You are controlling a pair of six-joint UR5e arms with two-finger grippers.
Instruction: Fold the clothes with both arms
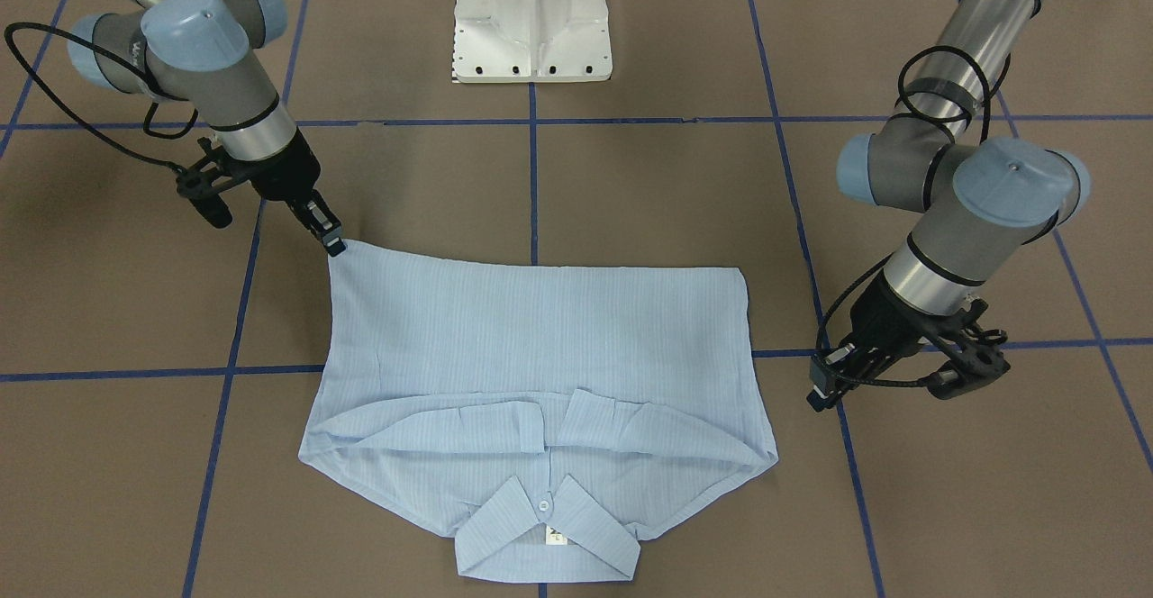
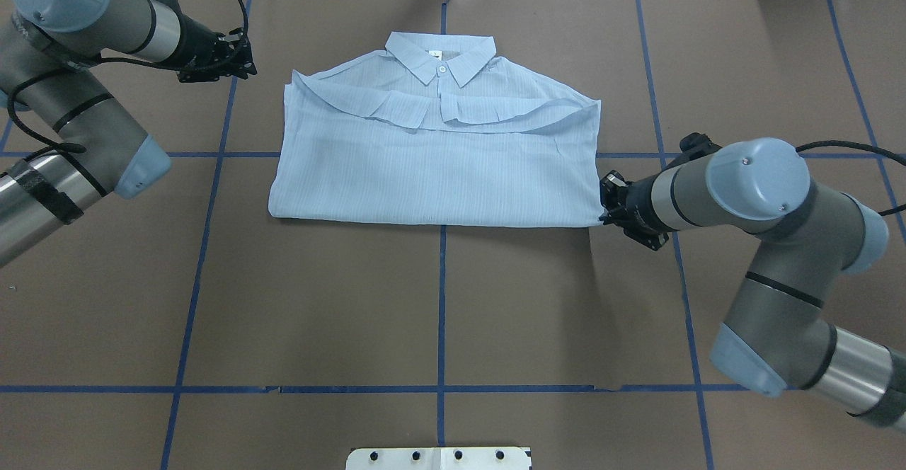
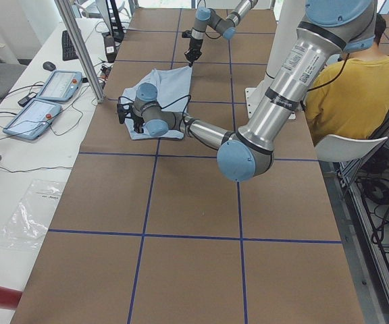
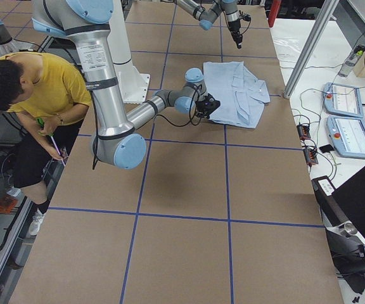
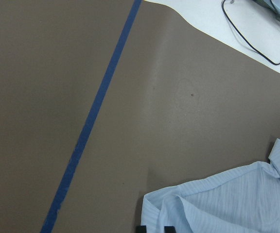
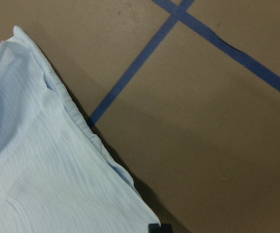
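The light blue striped shirt (image 1: 540,337) lies flat in a folded rectangle, collar (image 2: 440,58) at the table's far side, sleeves tucked across the chest. My right gripper (image 2: 604,201) is shut on the shirt's near right corner, which is drawn to a point at the fingertips (image 1: 335,243); the right wrist view shows the corner (image 6: 145,213) ending at them. My left gripper (image 2: 244,66) hovers just off the shirt's far left shoulder (image 5: 188,204), slightly open and empty; it also shows in the front view (image 1: 818,393).
The white pedestal base (image 1: 533,22) stands at the robot's side of the table. Blue tape lines (image 2: 442,300) cross the brown table cover. A person in yellow (image 3: 356,88) sits beside the table. Tablets (image 4: 344,101) and cables lie on the white bench beyond the far edge.
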